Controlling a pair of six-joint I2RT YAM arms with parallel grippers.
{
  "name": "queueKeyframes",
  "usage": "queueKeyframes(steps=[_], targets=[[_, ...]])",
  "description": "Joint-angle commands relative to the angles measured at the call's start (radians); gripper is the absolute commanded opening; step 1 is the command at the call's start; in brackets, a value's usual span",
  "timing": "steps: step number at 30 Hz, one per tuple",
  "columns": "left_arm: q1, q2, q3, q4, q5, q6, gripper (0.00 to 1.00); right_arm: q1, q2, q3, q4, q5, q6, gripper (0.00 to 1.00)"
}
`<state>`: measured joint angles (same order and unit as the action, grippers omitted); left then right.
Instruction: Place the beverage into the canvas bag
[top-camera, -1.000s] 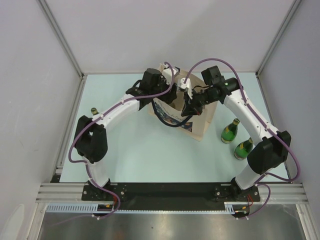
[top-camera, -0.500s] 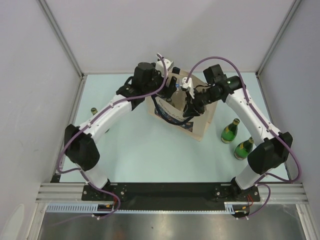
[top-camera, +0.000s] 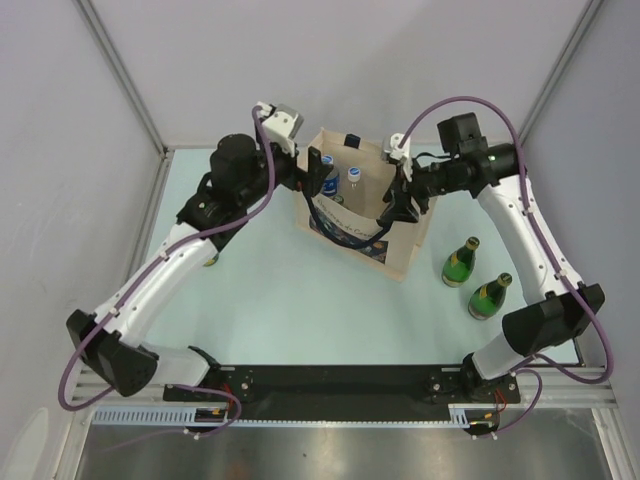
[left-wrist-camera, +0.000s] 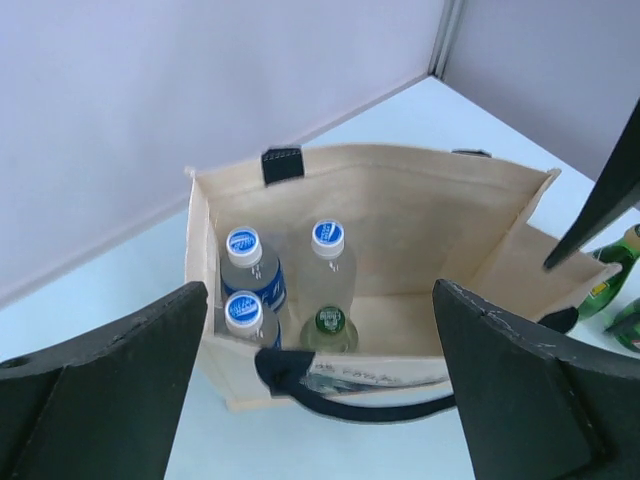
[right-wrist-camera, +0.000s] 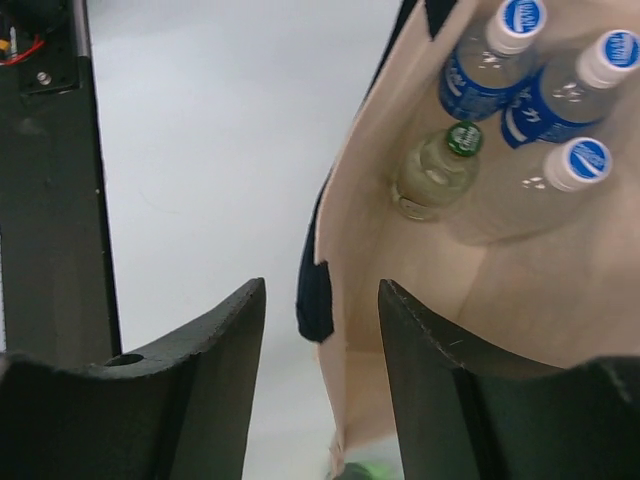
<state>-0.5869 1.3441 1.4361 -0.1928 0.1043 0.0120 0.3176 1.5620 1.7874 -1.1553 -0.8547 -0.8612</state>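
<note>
Beyond your left fingers (left-wrist-camera: 100, 390), spread empty, the canvas bag (left-wrist-camera: 420, 210) keeps four bottles (left-wrist-camera: 327, 255) upright. Your right fingers (right-wrist-camera: 440, 380), parted, hold nothing.

top: overhead, far | wrists: close, down into canvas bag (left-wrist-camera: 420, 210)

The canvas bag (left-wrist-camera: 400, 215) stands open on the pale desk (left-wrist-camera: 100, 290). Inside it, toward its left wall, three clear bottles with blue-and-white caps (left-wrist-camera: 243, 245) and one green-capped bottle (left-wrist-camera: 328, 322) stand upright, close together. A navy handle (left-wrist-camera: 300, 372) droops over the bag's near rim. The left gripper (left-wrist-camera: 320, 295) is spread wide and empty, short of the bag. Two green bottles (left-wrist-camera: 605, 285) show beyond the bag's right end.
</note>
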Motion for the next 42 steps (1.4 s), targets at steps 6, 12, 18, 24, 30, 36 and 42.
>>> queueKeyframes(steps=[6,12,18,24,30,36,42], targets=[[0.058,-0.221,-0.216,0.053,-0.103,-0.211,1.0,-0.192,-0.106,0.004,0.005,-0.04,0.057,0.55],[0.096,-0.272,-0.276,0.053,-0.087,-0.305,1.0,-0.389,-0.183,-0.107,0.058,-0.024,0.155,0.56],[0.104,-0.264,-0.292,0.05,-0.081,-0.337,1.0,-0.514,-0.276,-0.298,0.097,0.092,0.206,0.59],[0.121,-0.252,-0.29,0.047,-0.058,-0.343,1.0,-0.514,-0.321,-0.391,0.063,0.241,0.171,0.7],[0.122,-0.253,-0.324,0.049,-0.055,-0.368,1.0,-0.502,-0.316,-0.456,0.077,0.373,0.188,0.72],[0.127,-0.276,-0.365,0.055,-0.051,-0.376,1.0,-0.471,-0.287,-0.487,0.141,0.448,0.215,0.72],[0.137,-0.293,-0.382,0.046,-0.051,-0.38,1.0,-0.454,-0.237,-0.499,0.186,0.493,0.238,0.7]])
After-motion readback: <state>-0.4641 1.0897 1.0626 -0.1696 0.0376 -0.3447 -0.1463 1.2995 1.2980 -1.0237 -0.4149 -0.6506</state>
